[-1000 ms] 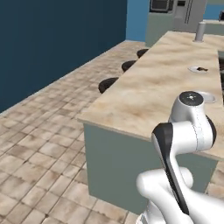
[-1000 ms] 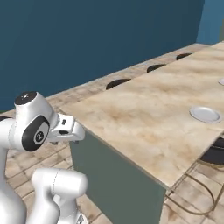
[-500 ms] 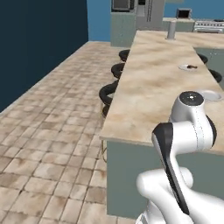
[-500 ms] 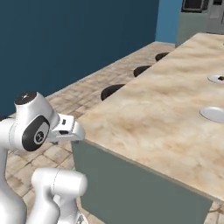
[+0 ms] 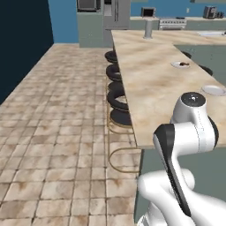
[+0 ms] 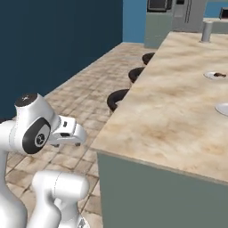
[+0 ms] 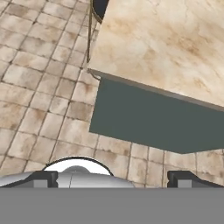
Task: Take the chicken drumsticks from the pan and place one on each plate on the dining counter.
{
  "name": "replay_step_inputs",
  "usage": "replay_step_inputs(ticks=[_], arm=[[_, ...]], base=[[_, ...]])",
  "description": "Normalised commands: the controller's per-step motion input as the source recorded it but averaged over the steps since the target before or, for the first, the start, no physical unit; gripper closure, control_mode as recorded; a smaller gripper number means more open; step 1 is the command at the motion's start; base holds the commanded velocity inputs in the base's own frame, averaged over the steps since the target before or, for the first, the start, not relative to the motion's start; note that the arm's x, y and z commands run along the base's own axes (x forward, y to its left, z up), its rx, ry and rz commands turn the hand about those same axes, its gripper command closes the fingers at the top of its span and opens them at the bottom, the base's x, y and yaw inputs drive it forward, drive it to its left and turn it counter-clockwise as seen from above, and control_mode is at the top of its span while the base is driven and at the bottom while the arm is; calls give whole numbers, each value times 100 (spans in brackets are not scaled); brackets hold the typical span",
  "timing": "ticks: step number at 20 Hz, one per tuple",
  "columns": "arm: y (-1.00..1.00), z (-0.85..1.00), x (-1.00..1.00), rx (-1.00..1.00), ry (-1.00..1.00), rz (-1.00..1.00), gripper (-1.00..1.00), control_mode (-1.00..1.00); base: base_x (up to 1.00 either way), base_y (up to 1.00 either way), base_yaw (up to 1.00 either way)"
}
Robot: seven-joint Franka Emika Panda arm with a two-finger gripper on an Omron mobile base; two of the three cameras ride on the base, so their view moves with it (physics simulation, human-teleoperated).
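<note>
The dining counter (image 5: pixel 150 84) runs away from me, its near end just ahead of the arm. Two white plates lie on its right side. The farther plate (image 5: pixel 180 65) carries a small brown drumstick (image 5: pixel 186 64); the nearer plate (image 5: pixel 213 90) looks bare. From the right base camera the same plates appear, far one (image 6: pixel 214 75) with the drumstick (image 6: pixel 219 75), near one (image 6: pixel 223 108) at the frame edge. My gripper (image 7: pixel 113 178) is open, its fingertips (image 7: pixel 43 177) wide apart with nothing between them, held short of the counter's near corner (image 7: pixel 94 73). The pan is out of view.
Several black-cushioned stools (image 5: pixel 117 95) line the counter's left side. A steel canister (image 5: pixel 148 28) stands at the far end. The grey-green end panel (image 7: pixel 157 118) faces the hand. Tiled floor (image 5: pixel 53 114) stretches to the left, bounded by a dark blue wall (image 6: pixel 53 40).
The whole picture has swung as the base turned, so the counter now runs lengthwise ahead and both plates show. The arm keeps its pose and the gripper stays open.
</note>
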Motion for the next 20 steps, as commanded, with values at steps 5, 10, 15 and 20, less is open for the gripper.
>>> replay_step_inputs(ticks=[5, 10, 15, 20], arm=[[0, 0, 0, 0, 0, 0, -100, 100], [0, 0, 0, 0, 0, 0, -100, 100], [0, 0, 0, 0, 0, 0, -100, 100], [0, 0, 0, 0, 0, 0, -100, 100]], base=[[17, 100, -40], [14, 100, -40], [13, 100, -39], [52, 100, -49]])
